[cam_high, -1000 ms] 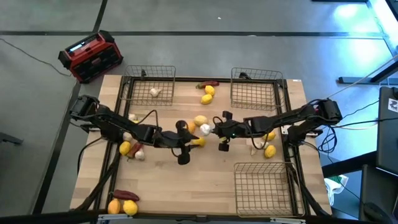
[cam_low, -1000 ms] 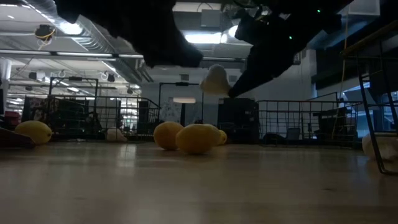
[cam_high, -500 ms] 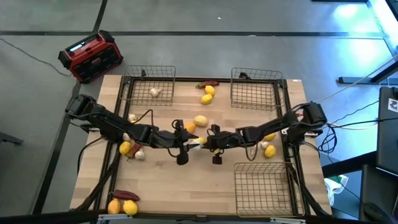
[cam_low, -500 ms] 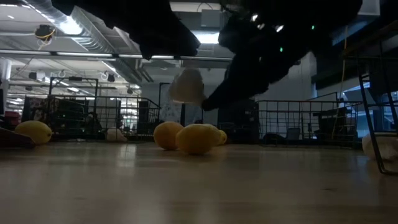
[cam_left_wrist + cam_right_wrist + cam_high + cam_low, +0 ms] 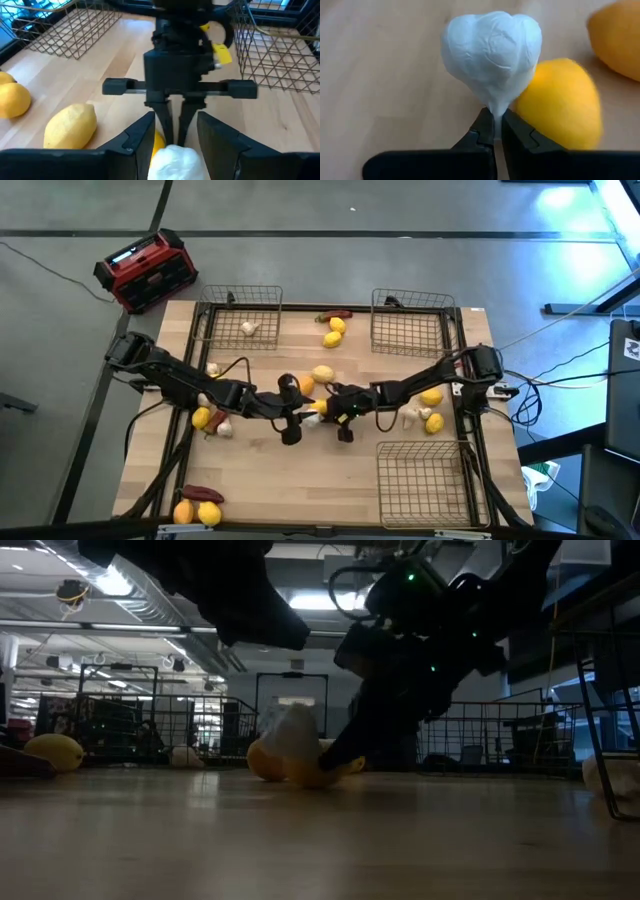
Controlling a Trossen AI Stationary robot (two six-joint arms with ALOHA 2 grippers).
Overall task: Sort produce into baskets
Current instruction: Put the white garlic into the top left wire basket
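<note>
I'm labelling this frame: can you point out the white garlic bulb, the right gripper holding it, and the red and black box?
white garlic bulb [image 5: 492, 52], right wrist view, middle of its body.
right gripper [image 5: 494, 131], right wrist view, between its fingertips, pinching the stem.
red and black box [image 5: 146, 271], high view, its top.

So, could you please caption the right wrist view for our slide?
Right gripper pinching a white garlic bulb by its stem beside a lemon.

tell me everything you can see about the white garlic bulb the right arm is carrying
The garlic bulb is whitish and knobbly, with a papery, wrinkled skin and lobes like cloves. It narrows to a thin stem, and the right gripper is shut on that stem, so the bulb sticks out past the fingers. It sits near the middle of the table, low over the wood, right beside a yellow lemon; whether they touch is unclear. The left gripper faces it with fingers apart on either side.
</note>
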